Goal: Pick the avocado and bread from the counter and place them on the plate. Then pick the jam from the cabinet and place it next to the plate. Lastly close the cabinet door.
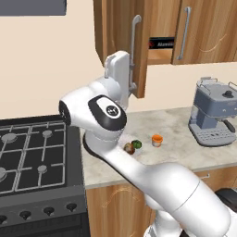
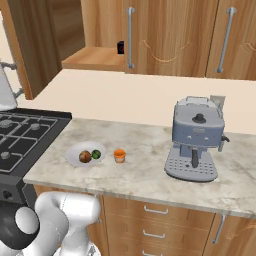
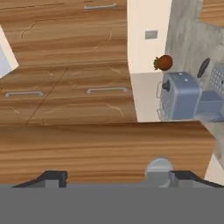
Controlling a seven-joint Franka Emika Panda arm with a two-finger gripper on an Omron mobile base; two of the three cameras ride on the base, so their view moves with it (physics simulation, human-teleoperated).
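With the avocado (image 2: 96, 154) and bread (image 2: 85, 157) already on the plate (image 2: 74, 150) and the jam (image 2: 119, 155) just beside it on the surface (image 2: 145, 170), the hand is up at the open cabinet (image 1: 121, 32) door, presumably to close it; the jaws are open.

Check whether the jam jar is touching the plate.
Apart. The right base view shows bare counter between the jam and the plate rim.

The robot's arm hides most of the plate (image 1: 130, 152) in the left base view. The coffee machine (image 3: 186, 97) is cut off at the hand view's right edge.
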